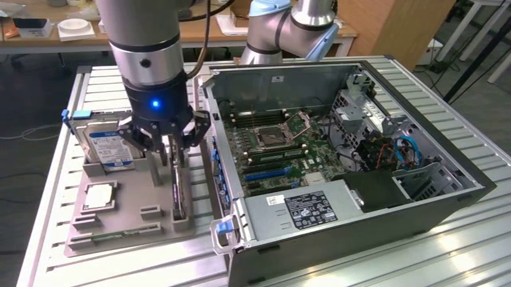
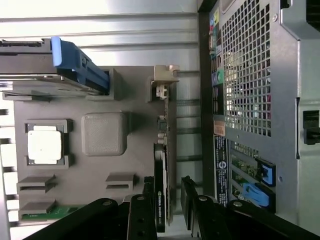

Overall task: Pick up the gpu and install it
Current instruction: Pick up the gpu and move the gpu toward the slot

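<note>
In the exterior view, the gripper [image 1: 169, 160] hangs over the grey holder [image 1: 136, 222] on the table [image 1: 48, 197], to the exterior view's left of the open computer case [image 1: 359, 245]. Its jaws stand apart, one on either side of the near part of the gpu [image 1: 178, 200], which stands on edge in the holder's slot nearest the case. In the wrist view, the gpu [image 2: 160, 170] sits in its slot and runs between the spread fingers [image 2: 149, 200], just beside the case [image 2: 250, 75].
</note>
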You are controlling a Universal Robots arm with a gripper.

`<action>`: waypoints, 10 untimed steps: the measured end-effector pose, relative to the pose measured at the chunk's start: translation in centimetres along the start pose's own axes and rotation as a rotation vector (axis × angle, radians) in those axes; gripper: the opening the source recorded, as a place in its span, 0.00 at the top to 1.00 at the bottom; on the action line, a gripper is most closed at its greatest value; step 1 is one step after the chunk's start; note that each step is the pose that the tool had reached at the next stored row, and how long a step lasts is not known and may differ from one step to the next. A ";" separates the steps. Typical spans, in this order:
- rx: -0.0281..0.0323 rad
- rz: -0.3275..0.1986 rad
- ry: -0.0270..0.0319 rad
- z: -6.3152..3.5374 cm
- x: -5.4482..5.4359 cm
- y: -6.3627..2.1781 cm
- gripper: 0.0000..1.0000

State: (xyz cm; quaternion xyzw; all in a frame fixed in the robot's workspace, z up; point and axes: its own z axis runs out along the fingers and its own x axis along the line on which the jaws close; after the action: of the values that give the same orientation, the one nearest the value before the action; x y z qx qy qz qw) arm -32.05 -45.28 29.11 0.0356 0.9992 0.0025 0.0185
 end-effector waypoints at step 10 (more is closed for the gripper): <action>0.0000 0.000 0.0000 1.82 0.1 -0.25 0.64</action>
State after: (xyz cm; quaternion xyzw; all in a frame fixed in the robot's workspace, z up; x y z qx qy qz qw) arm -32.06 -45.52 27.29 0.0356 0.9992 0.0024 0.0185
